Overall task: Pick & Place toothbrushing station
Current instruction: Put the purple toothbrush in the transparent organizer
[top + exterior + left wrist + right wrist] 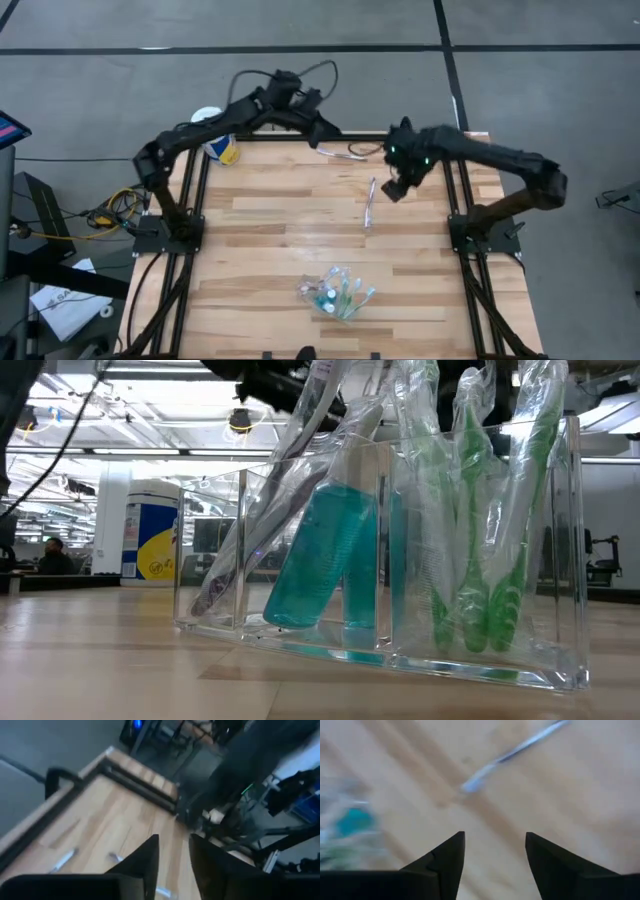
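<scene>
The toothbrushing station (pixel 335 292) is a clear plastic holder standing on its base near the table's front edge. In the low view the station (pixel 400 540) holds wrapped green toothbrushes (pixel 490 530) and teal tubes (pixel 325 550). One thin pale toothbrush (pixel 369 205) lies flat on the table at mid-right, and another (pixel 345 152) lies by the far edge. My right gripper (pixel 400 185) hangs open above the first toothbrush (pixel 510 755), pointing steeply down. My left gripper (pixel 325 130) is open over the far edge, next to the second toothbrush, with nothing between its fingers (pixel 145 865).
A white-capped canister with a yellow label (pixel 215 140) stands on the table near its far left corner and shows behind the station (pixel 150 540) in the low view. Black frame rails (pixel 195 200) run along the table's left and right sides. Bare wood lies between the toothbrushes and the station.
</scene>
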Tool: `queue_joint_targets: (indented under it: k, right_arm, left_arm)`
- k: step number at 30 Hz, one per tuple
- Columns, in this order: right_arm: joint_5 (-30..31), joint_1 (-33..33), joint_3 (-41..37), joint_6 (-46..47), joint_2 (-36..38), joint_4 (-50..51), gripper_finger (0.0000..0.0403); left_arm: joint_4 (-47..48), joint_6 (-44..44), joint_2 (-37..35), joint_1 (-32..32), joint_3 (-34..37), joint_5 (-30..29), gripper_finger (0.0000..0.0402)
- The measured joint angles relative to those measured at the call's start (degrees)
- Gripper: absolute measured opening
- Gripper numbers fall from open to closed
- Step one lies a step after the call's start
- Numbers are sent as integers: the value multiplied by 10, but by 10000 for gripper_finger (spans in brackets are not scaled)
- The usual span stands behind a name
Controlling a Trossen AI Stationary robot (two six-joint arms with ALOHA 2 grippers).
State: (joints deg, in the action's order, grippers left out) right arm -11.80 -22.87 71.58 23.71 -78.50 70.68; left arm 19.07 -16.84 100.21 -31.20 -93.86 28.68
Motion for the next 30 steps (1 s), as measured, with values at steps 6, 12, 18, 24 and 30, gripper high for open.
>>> queue_joint_targets:
  k: [6, 12, 18, 24, 30]
  right_arm:
    - [-107, 21, -222, 203, 65, -250, 219]
    - [-106, 58, -300, 343, 42, -407, 226]
    - [-96, 84, -302, 409, -28, -483, 218]
    - [-102, 105, -288, 443, -85, -532, 207]
    - [-89, 107, -272, 446, -101, -521, 207]
  left_arm:
    - [8, -1, -88, 3, 1, -34, 133]
    - [24, -13, -169, 6, 46, -60, 137]
    - [27, -31, -232, 9, 152, -69, 134]
    - [30, -30, -281, 14, 270, -88, 134]
    - [13, -31, -308, 13, 346, -87, 131]
